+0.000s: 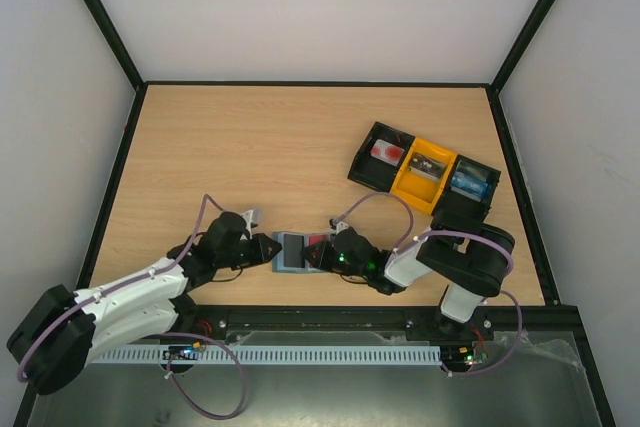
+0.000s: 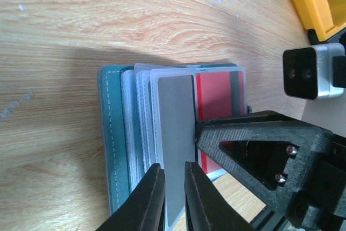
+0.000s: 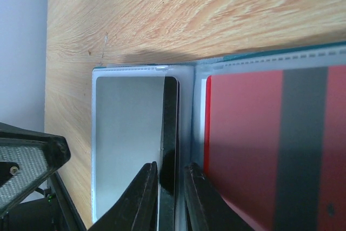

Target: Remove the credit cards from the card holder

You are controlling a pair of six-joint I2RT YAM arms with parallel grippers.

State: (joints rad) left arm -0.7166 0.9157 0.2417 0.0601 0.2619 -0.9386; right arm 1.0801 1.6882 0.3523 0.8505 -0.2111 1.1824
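**Two arms, one wallet.** At the near edge of the desk (image 1: 250,147), low in the centre of the overhead frame, both arms meet over the card holder (image 1: 290,250). It lies opened flat, so its clear sleeves face up.

The left tool (image 2: 173,169) enters from the bottom of its own wrist view. It is all but closed, with only a slit between its fingers (image 2: 151,198). The tips sit over the near end of a grey card (image 2: 175,112) and clamp nothing that shows. They seem placed to work that card out of its sleeve.

The right tool (image 3: 170,167) comes in from the opposite side, its fingers (image 3: 141,198) just as close together. Its tip meets the seam between the grey card and a red card (image 2: 216,93) with a dark stripe, seemingly to pin the holder down. A dark strip runs into its gap, and whether that strip is gripped cannot be told.

No card lies free of the holder. Farther off, at the upper right of the overhead frame, a black-and-yellow tray (image 1: 358,169) stands well apart.
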